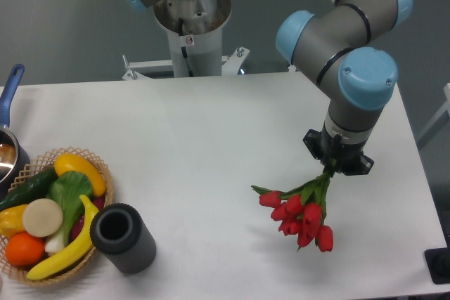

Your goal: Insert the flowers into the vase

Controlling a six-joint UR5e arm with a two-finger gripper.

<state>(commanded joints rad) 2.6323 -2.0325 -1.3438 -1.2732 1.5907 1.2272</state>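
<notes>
While flowers point(301, 217) hang, vase point(122, 237) occupies white table point(211, 138).

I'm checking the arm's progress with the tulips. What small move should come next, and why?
Probably carry the flowers left toward the vase. The gripper holds them by the stems, buds hanging down, far right of the vase standing beside the basket.

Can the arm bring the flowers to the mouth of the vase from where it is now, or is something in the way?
Probably yes. The gripper holds the flowers by the stems, and only bare table lies between them and the vase. The wicker basket touches the vase on its far side, not on this path.
</notes>
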